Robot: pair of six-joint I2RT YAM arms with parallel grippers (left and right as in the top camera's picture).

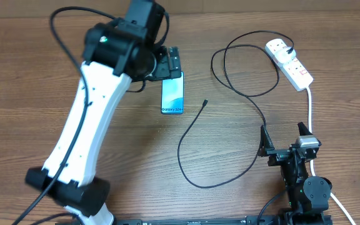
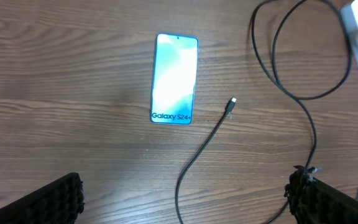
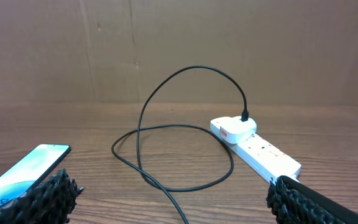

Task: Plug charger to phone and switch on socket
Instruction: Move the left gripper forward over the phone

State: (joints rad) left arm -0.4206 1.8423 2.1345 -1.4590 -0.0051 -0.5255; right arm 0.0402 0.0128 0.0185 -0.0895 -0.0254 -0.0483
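The phone (image 1: 172, 94) lies flat on the wooden table (image 1: 129, 184), a little left of the middle. Its screen faces up and glows blue. The end with the words "Galaxy S24" points to our side of the table.

Just beside that end, a bit to the right, lies the small tip (image 2: 231, 104) of the charger (image 3: 197, 68). The tip does not touch the phone. From the tip, the thin black cable makes a big loop on the table and then a second loop near the socket (image 1: 290, 64). The socket is a long white strip at the far right of the table. The charger's plug (image 3: 234, 129) sits in the outlet at its far end. A thick white cord (image 1: 309, 106) runs from the socket's near end toward the right arm.

The left arm is long and white. It reaches from the near left corner up and across the table. Its black wrist bends over the far end of the phone. The left gripper (image 1: 170, 61) hangs above the table with its two fingers (image 2: 55, 199) spread wide. It holds nothing.

The right arm is folded low at the near right edge. The right gripper (image 1: 285, 139) points at the socket. Its fingers (image 3: 48, 193) are spread wide too, and nothing is between them.
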